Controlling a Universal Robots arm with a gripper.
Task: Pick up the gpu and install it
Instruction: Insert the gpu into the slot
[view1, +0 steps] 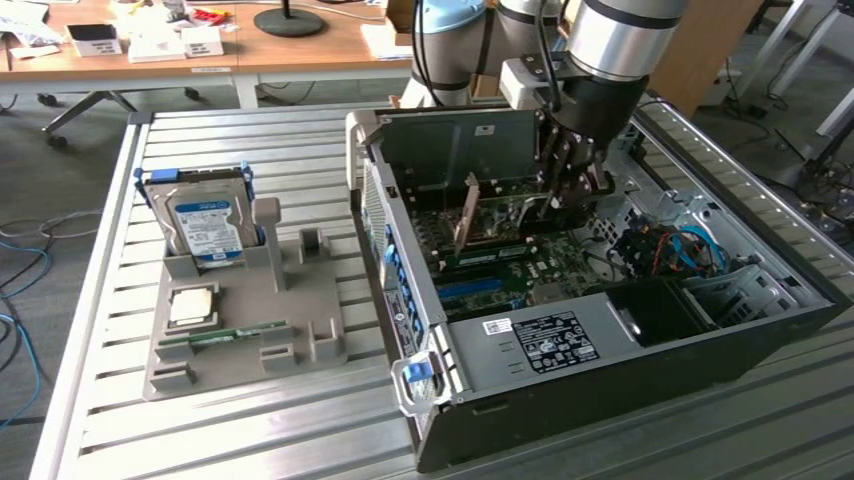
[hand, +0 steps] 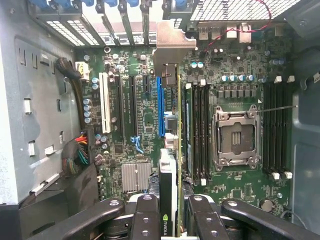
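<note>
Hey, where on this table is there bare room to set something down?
Bare slatted table lies between the grey parts tray and the near edge, and behind the hard drive. Crowded: inside the computer case, where the jaws hold the gpu over the motherboard.

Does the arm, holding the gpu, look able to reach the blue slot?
Probably yes: the gpu, gripped in the fingers, hangs just beside the blue slot, and nothing covers that slot.
</note>
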